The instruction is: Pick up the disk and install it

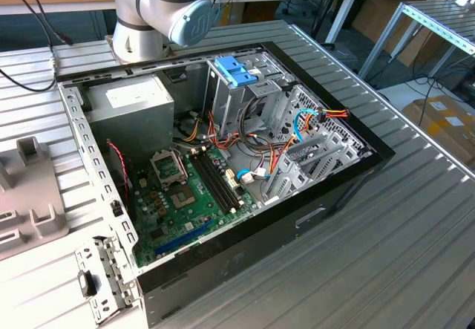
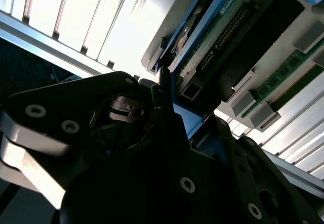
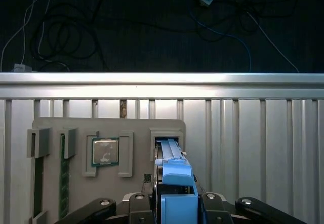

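Observation:
The disk (image 3: 174, 169), a dark drive in a light-blue carrier with a blue end tab, stands on edge in a slot of the grey holder plate (image 3: 76, 129). My gripper (image 3: 178, 210) is shut on its near end, one black finger on each side of the blue tab. In the second wrist view the disk (image 2: 212, 37) shows its green circuit board and connector close against the gripper body. The open computer case (image 1: 297, 217) lies on the ribbed metal table in the exterior view, with a drive cage (image 1: 236, 70) that holds blue carriers.
On the holder plate, a processor chip (image 3: 105, 151) and memory sticks (image 3: 63, 178) sit in slots beside the disk. The arm's base (image 1: 141, 32) stands behind the case. Part of the holder plate (image 1: 30, 210) shows at the exterior view's left. Cables lie on the dark floor beyond the table edge (image 3: 162, 79).

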Robot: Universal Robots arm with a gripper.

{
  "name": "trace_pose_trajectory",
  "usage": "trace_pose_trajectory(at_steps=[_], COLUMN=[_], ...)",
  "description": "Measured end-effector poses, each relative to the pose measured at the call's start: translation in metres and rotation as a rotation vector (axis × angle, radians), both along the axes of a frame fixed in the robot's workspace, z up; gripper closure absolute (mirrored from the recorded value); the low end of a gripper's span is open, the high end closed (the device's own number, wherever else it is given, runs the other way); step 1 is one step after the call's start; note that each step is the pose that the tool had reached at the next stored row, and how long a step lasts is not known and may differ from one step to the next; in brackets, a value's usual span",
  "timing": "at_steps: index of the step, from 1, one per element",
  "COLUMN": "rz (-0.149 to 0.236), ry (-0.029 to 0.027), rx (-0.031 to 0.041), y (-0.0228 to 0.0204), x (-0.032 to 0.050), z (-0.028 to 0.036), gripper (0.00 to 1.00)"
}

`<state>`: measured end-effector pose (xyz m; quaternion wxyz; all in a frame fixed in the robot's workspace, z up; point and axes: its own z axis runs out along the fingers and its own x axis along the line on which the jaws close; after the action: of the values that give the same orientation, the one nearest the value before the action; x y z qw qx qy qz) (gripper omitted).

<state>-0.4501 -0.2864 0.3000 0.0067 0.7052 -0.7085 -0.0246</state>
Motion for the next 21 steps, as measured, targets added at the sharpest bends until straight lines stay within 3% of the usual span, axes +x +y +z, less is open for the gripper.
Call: trace_pose_trajectory(at_steps=[21], rz=[0.0], ry=[-0.0001], rx=[0.0], y=[0.0002], x=[0.0], z=[0.0155], gripper=[0.63])
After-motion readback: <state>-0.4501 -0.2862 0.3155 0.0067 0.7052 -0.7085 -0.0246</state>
